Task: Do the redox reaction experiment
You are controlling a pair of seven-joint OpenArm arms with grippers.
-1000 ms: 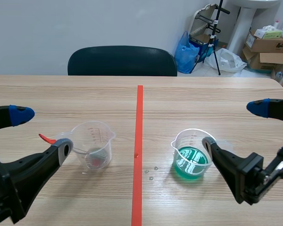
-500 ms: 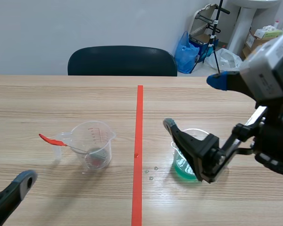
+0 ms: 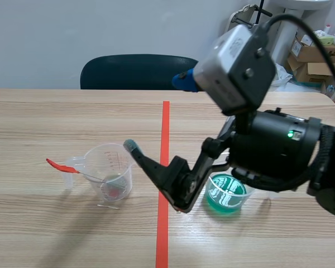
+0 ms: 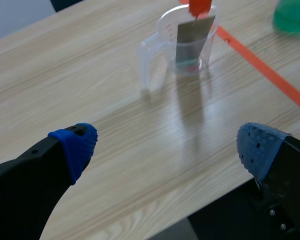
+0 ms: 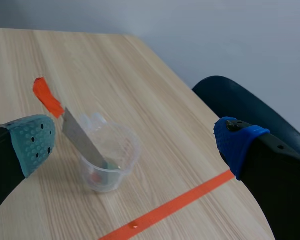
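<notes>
Two small clear plastic vessels carry this experiment, and we judge both light, thin-walled and easy to tip. On the worktop [image 3: 44, 111], the measuring cup [image 3: 109, 170] stands left of the tape line [image 3: 165, 128], handle turned away from the line and spout toward it. It holds only a small reddish patch at its bottom, plus the metal strip [image 3: 81, 173], which leans on its rim with its red-wrapped end sticking out over the handle. The strip looks thin, stiff and smooth, so we would take it by the red end, which offers a surer hold and keeps the jaws out of the cup. A careless pull could drag the light cup over.

The green beaker [image 3: 226, 192] sits right of the line, roughly a third full of green liquid. We would grip it low across the wall and move it slowly, since the liquid would slosh.

The right arm [image 3: 268, 151] leans across the line; the right jaws stand wide apart, holding nothing, one fingertip [image 3: 131, 147] near the cup's spout. The left jaws are likewise apart and empty, high over the worktop, the cup well ahead of them.
</notes>
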